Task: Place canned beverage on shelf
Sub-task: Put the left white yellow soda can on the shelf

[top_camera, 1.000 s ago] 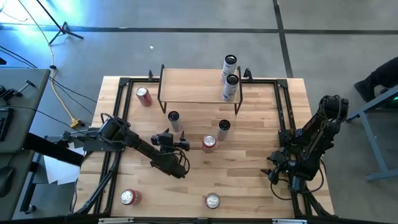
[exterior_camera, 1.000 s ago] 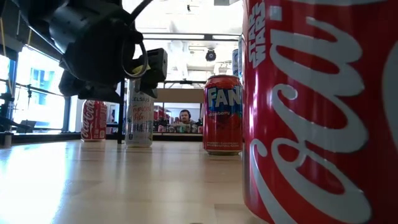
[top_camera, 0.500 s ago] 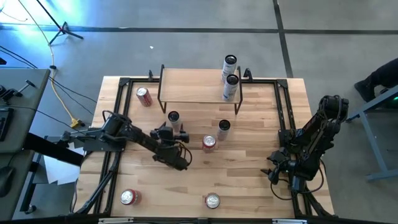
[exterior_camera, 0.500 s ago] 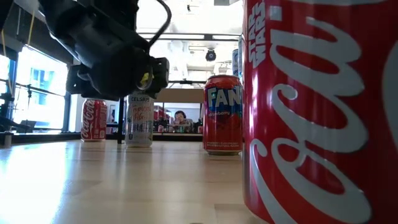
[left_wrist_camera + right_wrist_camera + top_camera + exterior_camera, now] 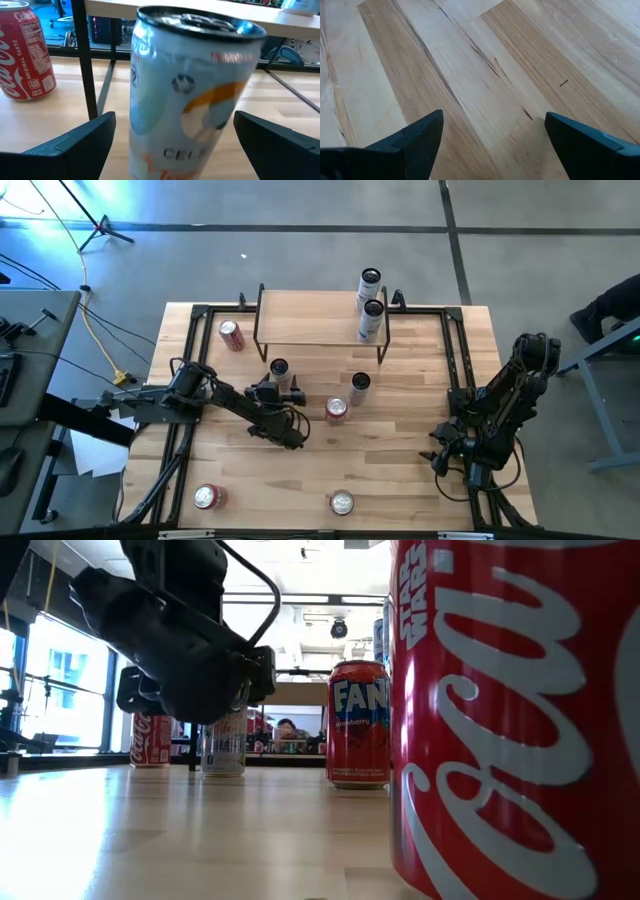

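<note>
Left gripper [image 5: 172,135] open wide around a white Celsius can [image 5: 192,95] – fingers clear of its sides, red Coca-Cola can [image 5: 25,50] at ten o'clock, Fanta can [image 5: 358,725] nearby, shelf [image 5: 310,318] at twelve o'clock – right gripper [image 5: 492,135] open over bare table [image 5: 470,75].

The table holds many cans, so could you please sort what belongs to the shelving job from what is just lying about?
Job in hand:
- left gripper, open around the white Celsius can
- shelf

Lying about:
- Fanta can
- Coca-Cola can beside the shelf leg
- right gripper, idle over bare table
</note>
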You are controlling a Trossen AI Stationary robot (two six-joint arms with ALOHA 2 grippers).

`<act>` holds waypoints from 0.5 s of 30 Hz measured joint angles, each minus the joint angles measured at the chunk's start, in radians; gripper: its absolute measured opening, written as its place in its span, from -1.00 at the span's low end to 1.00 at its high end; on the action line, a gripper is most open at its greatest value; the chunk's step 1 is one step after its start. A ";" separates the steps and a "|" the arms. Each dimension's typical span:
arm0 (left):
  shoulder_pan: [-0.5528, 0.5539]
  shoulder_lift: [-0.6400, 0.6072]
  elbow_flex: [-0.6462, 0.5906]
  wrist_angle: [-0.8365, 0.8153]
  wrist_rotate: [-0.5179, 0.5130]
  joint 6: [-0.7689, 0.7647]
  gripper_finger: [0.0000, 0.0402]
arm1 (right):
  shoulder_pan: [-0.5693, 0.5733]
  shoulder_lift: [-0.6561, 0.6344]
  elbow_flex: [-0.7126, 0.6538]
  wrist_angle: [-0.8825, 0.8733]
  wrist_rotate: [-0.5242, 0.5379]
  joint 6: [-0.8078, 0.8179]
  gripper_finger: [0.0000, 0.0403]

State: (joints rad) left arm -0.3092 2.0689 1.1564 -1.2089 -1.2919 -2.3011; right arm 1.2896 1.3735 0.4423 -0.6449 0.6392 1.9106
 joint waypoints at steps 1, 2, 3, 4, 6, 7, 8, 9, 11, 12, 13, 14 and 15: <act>0.004 0.000 0.000 0.000 0.001 0.003 0.94 | 0.000 0.000 0.000 0.000 0.000 0.000 0.68; 0.010 0.000 0.000 0.000 0.002 0.012 0.94 | 0.000 0.000 0.000 0.000 0.000 0.000 0.68; 0.012 0.000 0.000 0.000 0.004 0.021 0.94 | 0.000 0.000 0.000 0.000 0.000 0.000 0.68; 0.017 0.000 0.000 -0.001 0.004 0.028 0.94 | 0.000 0.000 0.000 0.000 0.000 0.000 0.68; 0.023 0.000 0.000 -0.001 0.005 0.048 0.94 | 0.000 0.000 0.000 0.000 0.000 0.000 0.68; 0.023 0.000 0.000 -0.002 0.004 0.062 0.94 | 0.000 0.000 0.000 0.000 0.000 0.000 0.68; 0.023 0.000 0.000 -0.002 0.004 0.068 0.94 | 0.000 0.000 0.000 0.000 0.000 0.000 0.68; 0.022 0.000 0.000 -0.002 0.005 0.070 0.94 | 0.000 0.000 0.000 0.000 0.000 0.000 0.68; 0.022 0.000 0.000 -0.001 0.005 0.070 0.94 | 0.000 0.000 0.000 0.000 0.000 0.000 0.68; 0.022 0.000 0.000 -0.001 0.005 0.076 0.94 | 0.000 0.000 0.000 0.000 0.000 0.000 0.68; 0.022 0.000 0.000 -0.001 0.005 0.087 0.94 | 0.000 0.000 0.000 0.000 0.000 0.000 0.68; 0.022 0.000 0.000 -0.001 0.004 0.110 0.94 | 0.000 0.000 0.000 0.000 0.000 0.000 0.68; 0.022 0.000 0.000 0.001 0.003 0.132 0.94 | 0.000 0.000 0.000 0.000 0.000 0.000 0.68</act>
State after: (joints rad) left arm -0.2871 2.0689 1.1564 -1.2084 -1.2885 -2.1691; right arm 1.2896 1.3733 0.4423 -0.6451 0.6394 1.9104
